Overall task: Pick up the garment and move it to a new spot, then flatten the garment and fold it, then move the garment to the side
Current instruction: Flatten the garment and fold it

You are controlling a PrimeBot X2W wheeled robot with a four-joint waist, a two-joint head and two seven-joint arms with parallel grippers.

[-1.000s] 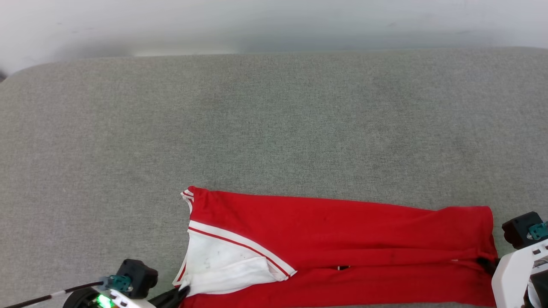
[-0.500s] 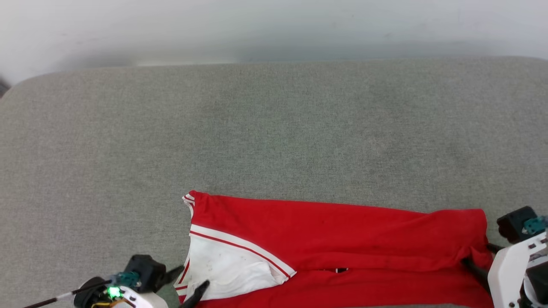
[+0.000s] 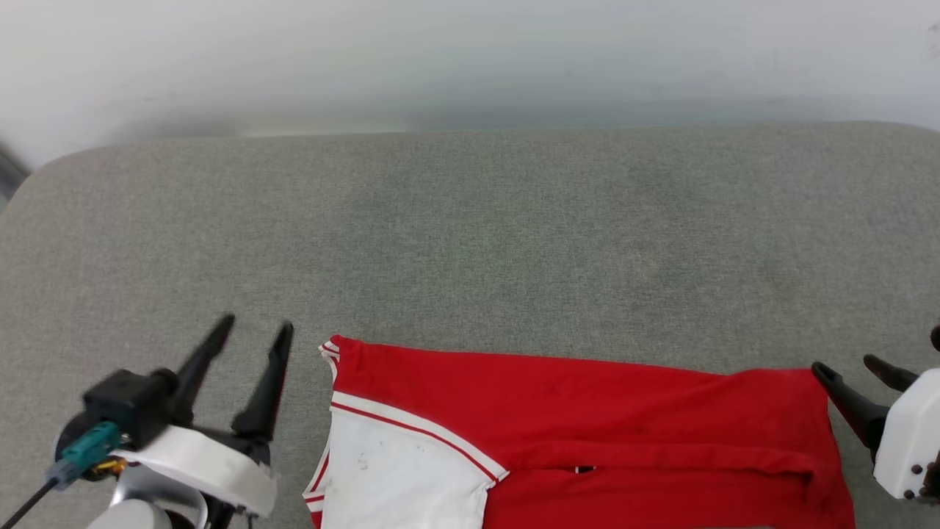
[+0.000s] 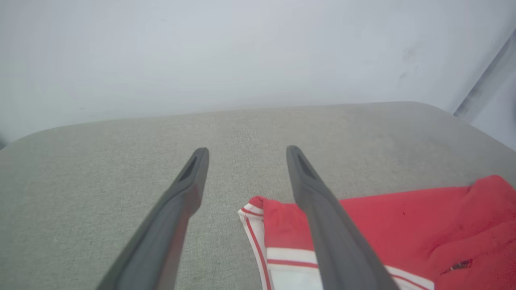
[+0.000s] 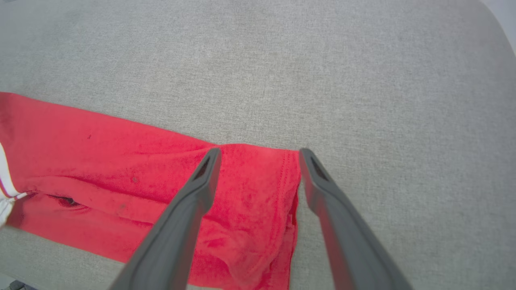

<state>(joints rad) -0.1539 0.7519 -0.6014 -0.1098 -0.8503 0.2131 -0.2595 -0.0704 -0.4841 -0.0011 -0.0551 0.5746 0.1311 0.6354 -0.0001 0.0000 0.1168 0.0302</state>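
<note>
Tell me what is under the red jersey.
The red jersey lies folded on the grey fabric surface. Its folded-under layers hide the surface directly beneath, so anything there cannot be seen.

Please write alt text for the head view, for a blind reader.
A red garment with a white sleeve lies folded lengthwise on a grey fabric surface. The open left gripper is beside its left end, the open right gripper beside its right end.

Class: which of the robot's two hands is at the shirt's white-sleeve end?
The left hand: it sits beside the white sleeve. The right hand is at the plain red end of the shirt.
</note>
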